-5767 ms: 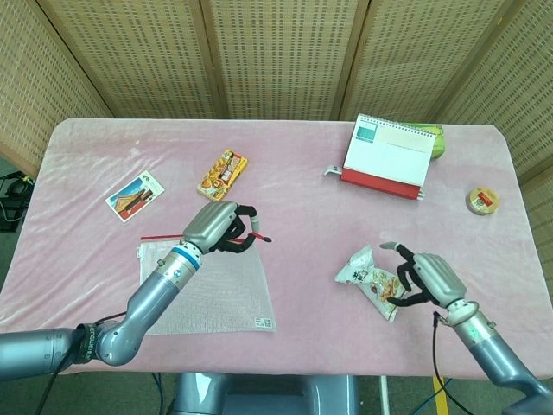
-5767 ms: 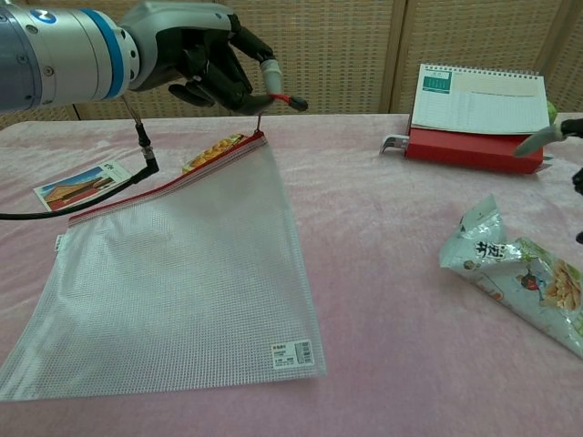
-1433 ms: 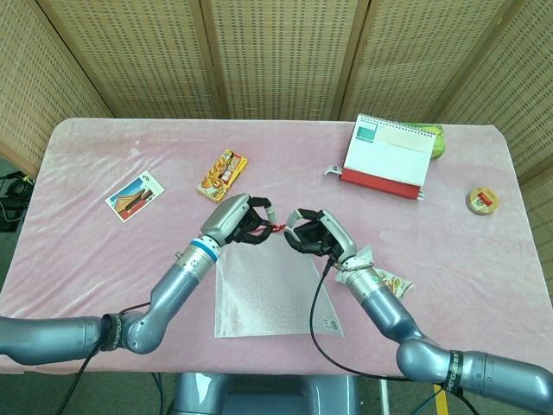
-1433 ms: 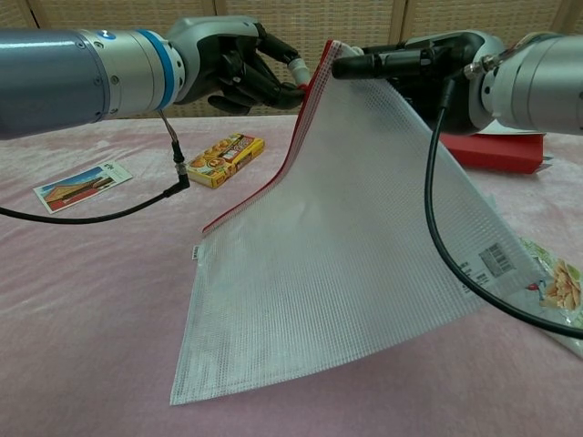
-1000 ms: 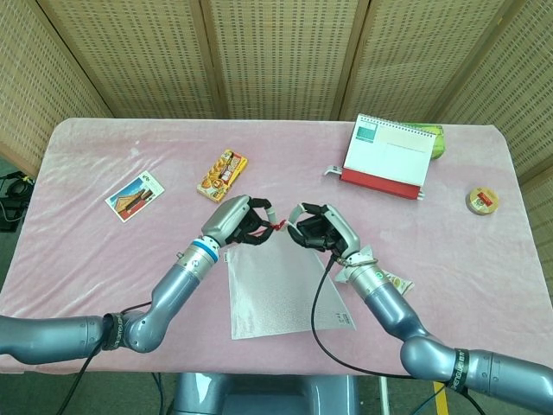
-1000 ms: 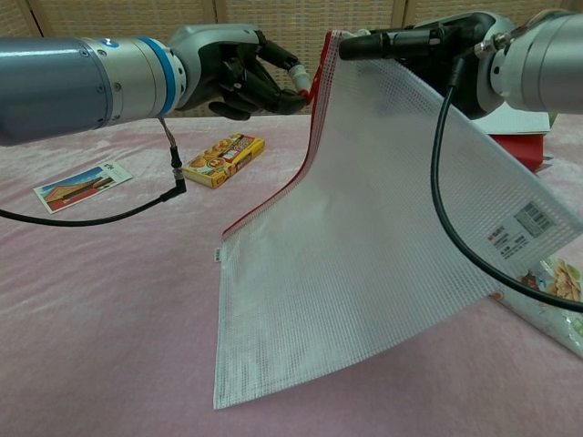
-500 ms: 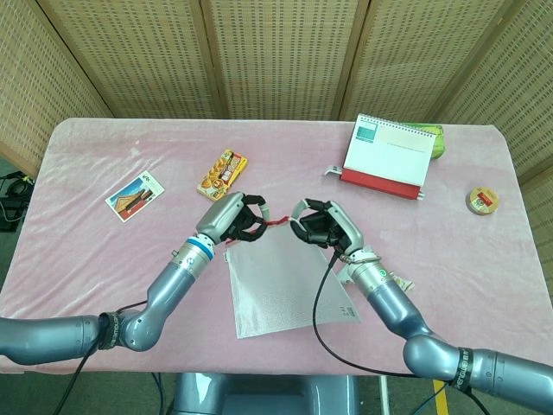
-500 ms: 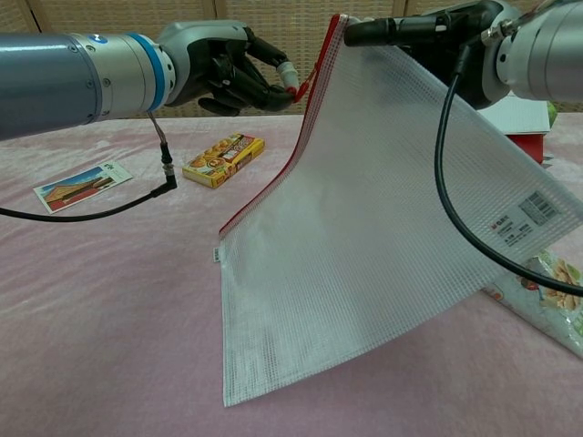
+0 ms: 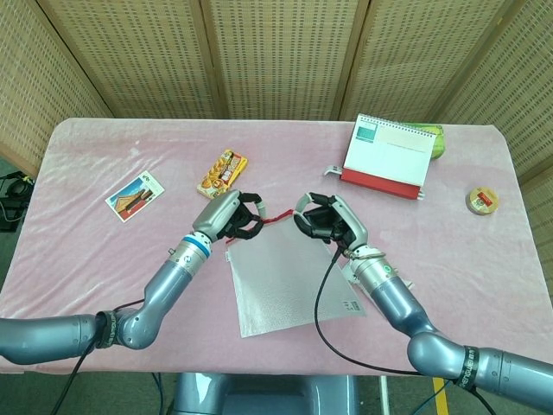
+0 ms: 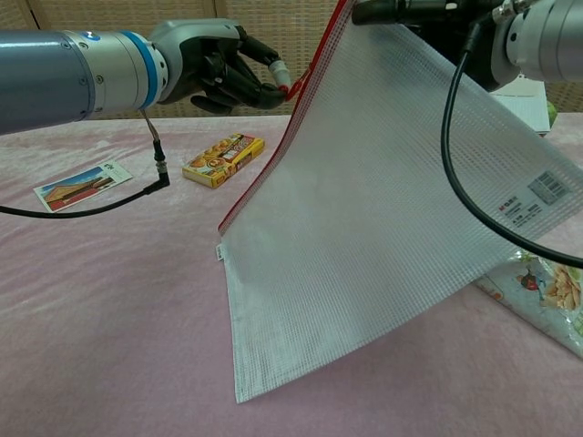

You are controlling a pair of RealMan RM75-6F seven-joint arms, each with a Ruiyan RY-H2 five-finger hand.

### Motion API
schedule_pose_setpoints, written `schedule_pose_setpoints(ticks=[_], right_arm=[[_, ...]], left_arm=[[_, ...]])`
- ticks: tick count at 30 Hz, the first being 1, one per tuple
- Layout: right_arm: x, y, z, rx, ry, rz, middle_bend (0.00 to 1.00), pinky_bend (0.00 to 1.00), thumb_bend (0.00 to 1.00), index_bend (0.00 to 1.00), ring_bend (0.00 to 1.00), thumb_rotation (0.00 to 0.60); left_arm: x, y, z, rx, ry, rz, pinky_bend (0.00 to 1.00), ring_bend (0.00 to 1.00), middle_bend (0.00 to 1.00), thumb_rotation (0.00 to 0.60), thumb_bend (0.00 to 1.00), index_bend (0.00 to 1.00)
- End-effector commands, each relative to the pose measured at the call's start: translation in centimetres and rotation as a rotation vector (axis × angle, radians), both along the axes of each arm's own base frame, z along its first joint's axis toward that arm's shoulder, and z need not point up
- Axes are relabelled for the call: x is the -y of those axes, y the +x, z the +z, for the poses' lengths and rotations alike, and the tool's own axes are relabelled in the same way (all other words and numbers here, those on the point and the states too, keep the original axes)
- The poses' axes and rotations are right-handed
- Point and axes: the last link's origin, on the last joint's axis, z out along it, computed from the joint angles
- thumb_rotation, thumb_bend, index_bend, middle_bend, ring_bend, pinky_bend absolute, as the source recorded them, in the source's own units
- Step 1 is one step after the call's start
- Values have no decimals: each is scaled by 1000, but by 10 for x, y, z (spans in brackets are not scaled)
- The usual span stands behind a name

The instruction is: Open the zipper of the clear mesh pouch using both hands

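Observation:
The clear mesh pouch point(image 9: 285, 281) point(image 10: 383, 209) hangs lifted off the pink table, its red zipper edge point(image 10: 273, 159) running down the left side. My left hand point(image 9: 226, 218) point(image 10: 223, 68) pinches the red zipper pull at the upper part of that edge. My right hand point(image 9: 328, 221) point(image 10: 437, 14) grips the pouch's top corner, a little to the right of the left hand. The pouch's lower corner touches the cloth.
On the pink cloth lie a snack box point(image 9: 223, 173) point(image 10: 223, 157), a postcard point(image 9: 135, 195) point(image 10: 84, 185), a desk calendar point(image 9: 385, 157), a tape roll point(image 9: 482, 201) and a snack packet point(image 10: 542, 291) partly under the pouch. A black cable point(image 10: 465, 164) hangs from my right wrist.
Over the last second my left hand has drawn left with the zipper pull while the right hand has lifted the corner higher and rightward. Earlier the left hand already held up the pouch's zipper edge and the right hand stood apart.

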Motion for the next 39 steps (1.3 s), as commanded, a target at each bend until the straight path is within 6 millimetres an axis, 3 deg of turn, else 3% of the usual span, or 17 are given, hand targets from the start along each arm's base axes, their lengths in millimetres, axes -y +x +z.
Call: schedule_pose_setpoints(ticks=[1,11,39], right_arm=[[0,0,1,4,-2,-3,990,1000,818,738,972,600],[4,-4,10,32,-17,-24,990,1000,818,738,972,600],[21,-35,28,118,-133,-199,990,1000,819,737,972,600]], left_arm=[[-1,-2,1,-2,2,4,1000,962,989,600,558,888],[-7,-14,7,-19,16,27,1000,962,989,600,558,888],[-31,-80,32,-78,72,163,1000,962,989,600,565,888]])
